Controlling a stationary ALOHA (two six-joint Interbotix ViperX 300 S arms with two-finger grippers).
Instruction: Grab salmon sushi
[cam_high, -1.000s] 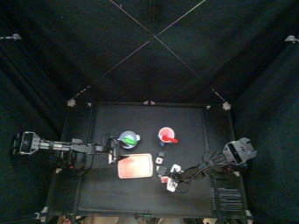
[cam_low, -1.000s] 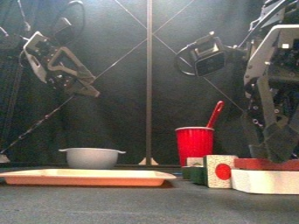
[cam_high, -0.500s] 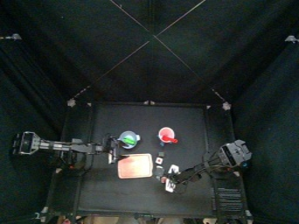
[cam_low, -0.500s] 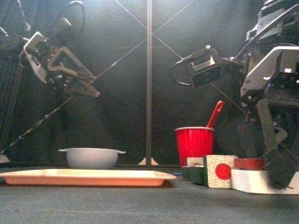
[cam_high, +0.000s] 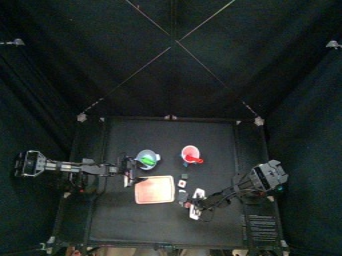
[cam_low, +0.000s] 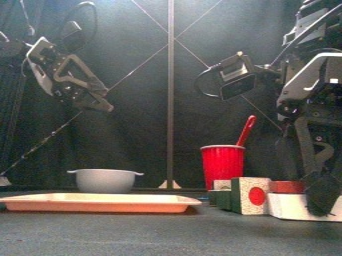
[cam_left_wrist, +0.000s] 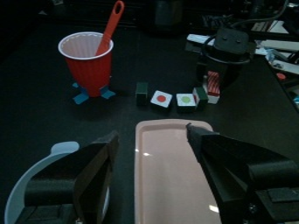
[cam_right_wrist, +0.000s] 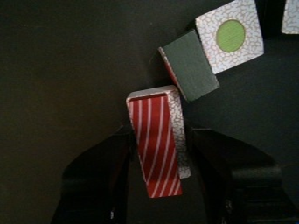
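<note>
Black curtains ring the small black worktop (cam_high: 134, 135). Since a second ago, my right gripper (cam_right_wrist: 158, 144) has stayed down at the salmon sushi (cam_right_wrist: 156, 144), a small red-and-white striped block with a speckled pale rim near the front right edge. Its jaws, narrowing, straddle it; I cannot tell if they grip yet. My left gripper (cam_left_wrist: 152, 162) rests open over the smooth pink tray (cam_left_wrist: 170, 175).

The red-and-white striped oblong sushi piece (cam_right_wrist: 156, 144) sits between the right claw's (cam_right_wrist: 158, 166) spread jaws. A dark green block (cam_right_wrist: 187, 65) touches its far end, blocking that side; bare black surface (cam_right_wrist: 59, 79) lies open alongside.
</note>
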